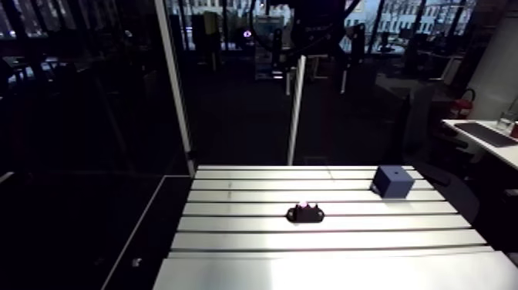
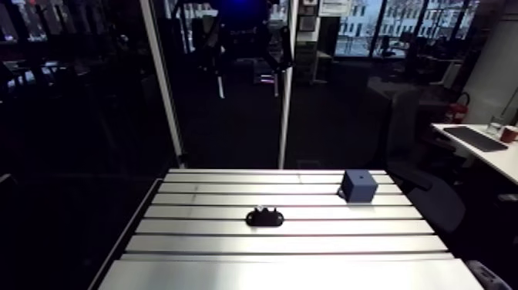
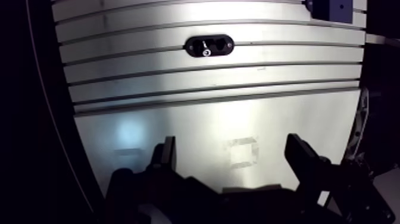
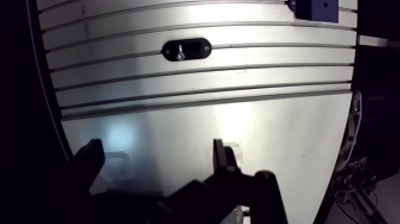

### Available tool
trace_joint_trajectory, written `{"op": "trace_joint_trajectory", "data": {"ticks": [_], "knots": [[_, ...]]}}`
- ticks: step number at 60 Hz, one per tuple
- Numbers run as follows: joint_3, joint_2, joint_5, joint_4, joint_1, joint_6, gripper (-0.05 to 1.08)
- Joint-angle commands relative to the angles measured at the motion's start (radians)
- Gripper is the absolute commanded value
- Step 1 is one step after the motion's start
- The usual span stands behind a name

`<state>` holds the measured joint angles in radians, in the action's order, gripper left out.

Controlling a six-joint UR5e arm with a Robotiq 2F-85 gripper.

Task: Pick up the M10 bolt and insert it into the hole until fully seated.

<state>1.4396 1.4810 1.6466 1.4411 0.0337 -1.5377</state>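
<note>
Gripper (image 3: pixel 233 156) fingers wide apart, nothing between them, over bare table (image 3: pixel 178 119), bolt (image 3: pixel 206 52) well ahead of fingers, sitting in black oval holder (image 3: pixel 225 45), blue block (image 1: pixel 391 182) farther off to one side

The table (image 1: pixel 324 262) is silver with dark slots, holder (image 1: pixel 305 214) black, block (image 1: pixel 391 182) blue.

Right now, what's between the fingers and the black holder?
Just bare slotted table; the wrist view shows it between the open fingers and the black holder.
</note>
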Motion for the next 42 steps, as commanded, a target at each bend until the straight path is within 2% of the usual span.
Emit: {"op": "trace_joint_trajectory", "data": {"ticks": [1,25,30,40,42], "knots": [[0.0,0.009,-0.018,-0.02,-0.06,-0.057,0.0],[0.0,0.011,-0.02,-0.018,-0.06,-0.063,0.0],[0.003,0.009,-0.015,-0.016,-0.059,-0.063,0.0],[0.033,0.009,-0.011,0.026,-0.058,-0.063,0.0],[0.061,0.011,-0.008,0.055,-0.057,-0.064,0.0]]}}
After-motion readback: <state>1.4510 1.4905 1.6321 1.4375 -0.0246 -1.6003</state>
